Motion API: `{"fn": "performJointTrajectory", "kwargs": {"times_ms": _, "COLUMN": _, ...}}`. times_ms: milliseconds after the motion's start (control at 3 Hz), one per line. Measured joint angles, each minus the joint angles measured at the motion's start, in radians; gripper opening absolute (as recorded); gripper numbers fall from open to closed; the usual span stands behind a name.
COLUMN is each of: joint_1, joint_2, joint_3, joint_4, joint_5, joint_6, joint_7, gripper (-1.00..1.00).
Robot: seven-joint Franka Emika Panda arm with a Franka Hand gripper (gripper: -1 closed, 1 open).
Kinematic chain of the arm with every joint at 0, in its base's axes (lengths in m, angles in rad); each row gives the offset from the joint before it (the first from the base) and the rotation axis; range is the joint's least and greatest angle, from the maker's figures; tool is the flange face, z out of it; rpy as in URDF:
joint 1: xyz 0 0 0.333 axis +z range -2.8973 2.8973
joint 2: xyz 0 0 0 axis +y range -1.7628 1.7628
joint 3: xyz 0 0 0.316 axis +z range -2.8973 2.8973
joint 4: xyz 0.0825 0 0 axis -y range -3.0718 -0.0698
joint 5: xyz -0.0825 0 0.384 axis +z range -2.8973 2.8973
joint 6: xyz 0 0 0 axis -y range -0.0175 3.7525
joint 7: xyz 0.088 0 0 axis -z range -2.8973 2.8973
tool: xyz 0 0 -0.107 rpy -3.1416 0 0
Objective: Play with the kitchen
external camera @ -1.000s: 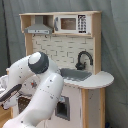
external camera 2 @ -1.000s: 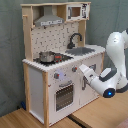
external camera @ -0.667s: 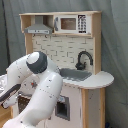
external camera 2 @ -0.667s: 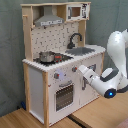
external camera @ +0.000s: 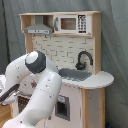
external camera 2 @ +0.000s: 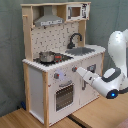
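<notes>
The kitchen [external camera 2: 57, 60] stands upright against a grey-green curtain [external camera: 115, 50]. It fills the middle of both exterior views, and in the second exterior view its base rests on a wood-toned floor [external camera 2: 95, 117]. The arm [external camera 2: 107, 82] reaches in from the second exterior view's right, and its end effector [external camera 2: 76, 70] appears in that view just beside the knobs [external camera 2: 58, 76] and above the oven door [external camera 2: 63, 96]. Whether it is spread or pressed together cannot be told, nor whether it touches the front panel.

The step in hand looks like working something on the front panel, a knob or the oven door. To do it well, the arm should approach squarely, press lightly and turn or pull along the part's own travel, since a sideways shove could tip or slide the light toy cabinet. In the first exterior view the arm's bulk hides the panel, so the second exterior view is the one to steer by.

Counted from largest to smallest:
- one kitchen
- one arm
- one range hood [external camera 2: 50, 21]
- one oven door
- one grey sink [external camera 2: 80, 50]
- one microwave [external camera: 68, 23]
- one black faucet [external camera 2: 75, 38]
- one steel pot [external camera 2: 46, 57] on the hob
- at least one knob, the full number too small to tell
</notes>
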Motion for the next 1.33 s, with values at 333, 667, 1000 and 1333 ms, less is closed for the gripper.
{"fn": "performJointTrajectory", "kwargs": {"times_ms": 333, "joint_1": 0.009, "joint_2": 0.0, "joint_3": 0.002, "joint_4": 0.0, "joint_5": -0.024, "joint_6": 0.004, "joint_7": -0.104, "gripper": 1.0}}
{"fn": "performJointTrajectory", "kwargs": {"times_ms": 667, "joint_1": 0.013, "joint_2": 0.0, "joint_3": 0.002, "joint_4": -0.004, "joint_5": -0.045, "joint_6": 0.015, "joint_7": -0.227, "gripper": 1.0}}
{"fn": "performJointTrajectory", "kwargs": {"times_ms": 1000, "joint_1": 0.011, "joint_2": 0.0, "joint_3": -0.001, "joint_4": -0.017, "joint_5": -0.049, "joint_6": 0.025, "joint_7": -0.336, "gripper": 1.0}}
{"fn": "performJointTrajectory", "kwargs": {"times_ms": 1333, "joint_1": -0.001, "joint_2": 0.0, "joint_3": -0.006, "joint_4": -0.043, "joint_5": -0.049, "joint_6": 0.034, "joint_7": -0.44, "gripper": 1.0}}
